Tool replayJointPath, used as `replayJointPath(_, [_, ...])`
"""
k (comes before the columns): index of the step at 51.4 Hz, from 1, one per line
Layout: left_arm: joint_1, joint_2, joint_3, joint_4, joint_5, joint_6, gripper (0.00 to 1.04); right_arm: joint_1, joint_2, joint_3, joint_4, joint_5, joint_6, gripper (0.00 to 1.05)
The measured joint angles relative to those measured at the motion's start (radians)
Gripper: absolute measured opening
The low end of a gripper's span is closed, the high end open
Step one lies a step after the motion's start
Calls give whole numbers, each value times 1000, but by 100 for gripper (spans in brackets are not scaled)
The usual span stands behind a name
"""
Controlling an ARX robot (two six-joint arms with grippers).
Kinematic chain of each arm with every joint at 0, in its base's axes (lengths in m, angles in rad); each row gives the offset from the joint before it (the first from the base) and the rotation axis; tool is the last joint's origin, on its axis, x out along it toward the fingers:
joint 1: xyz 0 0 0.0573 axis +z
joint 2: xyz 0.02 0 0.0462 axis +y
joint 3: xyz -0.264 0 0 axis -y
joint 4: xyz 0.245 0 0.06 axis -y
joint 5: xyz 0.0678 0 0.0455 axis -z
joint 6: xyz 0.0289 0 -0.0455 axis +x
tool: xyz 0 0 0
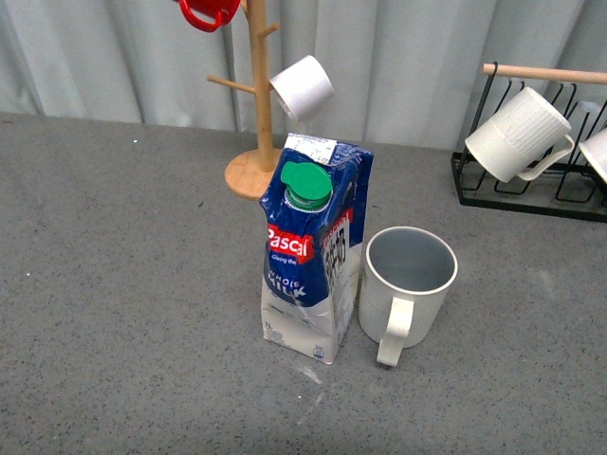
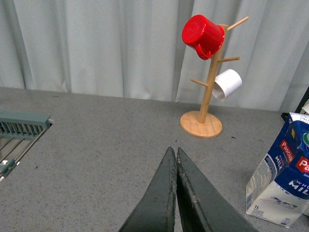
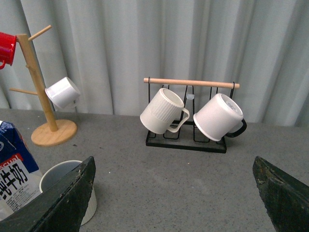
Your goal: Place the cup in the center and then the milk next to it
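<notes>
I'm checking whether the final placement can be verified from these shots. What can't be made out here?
- Front view: whether the milk touches the cup; the carton hides the gap. Neither arm shows.
- Left wrist view: the milk is cut by the frame edge; the cup is out of frame.
- Right wrist view: the cup's lower half sits behind one of the right gripper's fingers.
- Small lettering on the carton is unreadable.
</notes>
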Motion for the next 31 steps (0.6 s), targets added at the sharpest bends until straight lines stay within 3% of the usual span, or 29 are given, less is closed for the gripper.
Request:
replayJointPath(4, [0,-1,0,0,0,0,4,0,0,0,0,0,0,95])
replayJointPath(7, [0,-1,0,-1,0,0,12,0,0,0,0,0,0,95])
replayJointPath(31, [0,-1,0,-1,0,0,90,0,0,0,0,0,0,95])
